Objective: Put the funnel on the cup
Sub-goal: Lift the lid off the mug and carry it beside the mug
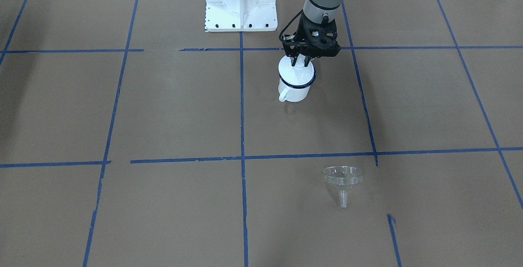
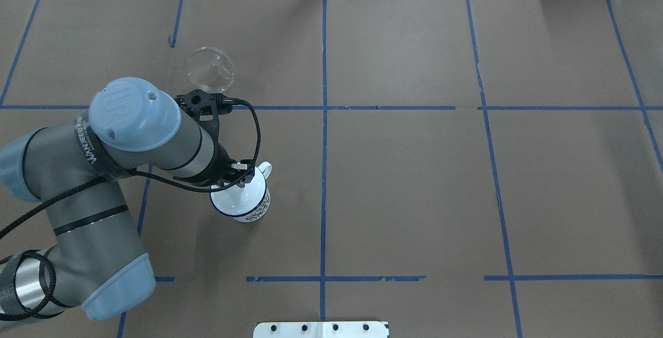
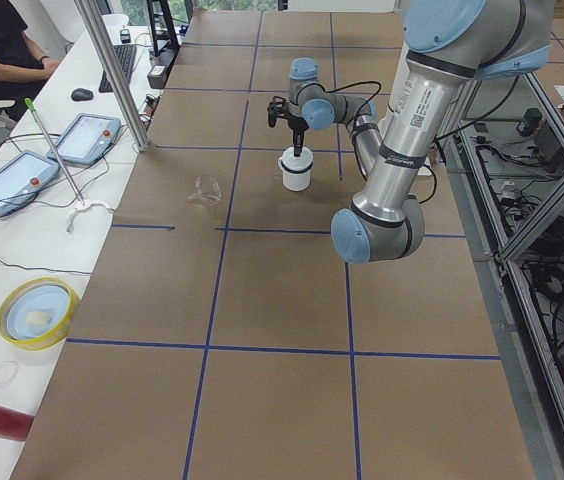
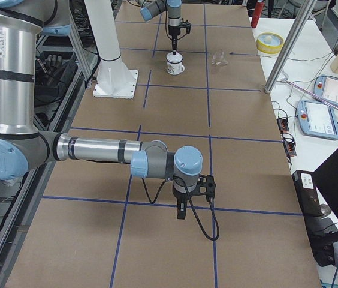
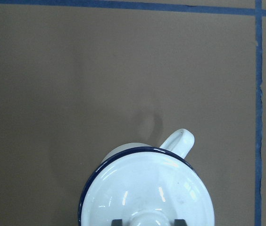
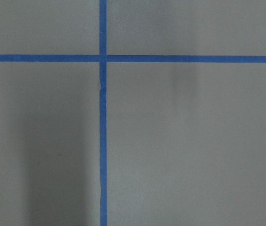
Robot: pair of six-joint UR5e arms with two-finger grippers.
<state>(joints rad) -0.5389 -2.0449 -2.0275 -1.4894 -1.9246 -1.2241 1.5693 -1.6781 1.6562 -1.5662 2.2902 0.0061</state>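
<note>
The cup, a white enamel mug with a dark blue rim, stands upright near the robot's base, with a round white domed lid on top. My left gripper points straight down over it. In the left wrist view its fingers press on both sides of the lid's knob. The clear funnel rests on the table farther out from the cup, apart from both grippers, and also shows in the overhead view. My right gripper hangs low over the table far to the side; I cannot tell whether it is open or closed.
The table is covered in brown paper with blue tape lines. The white robot base plate stands behind the cup. A yellow bowl, tablets and cables lie on the side bench beyond the table's far edge. The right wrist view shows only paper and tape.
</note>
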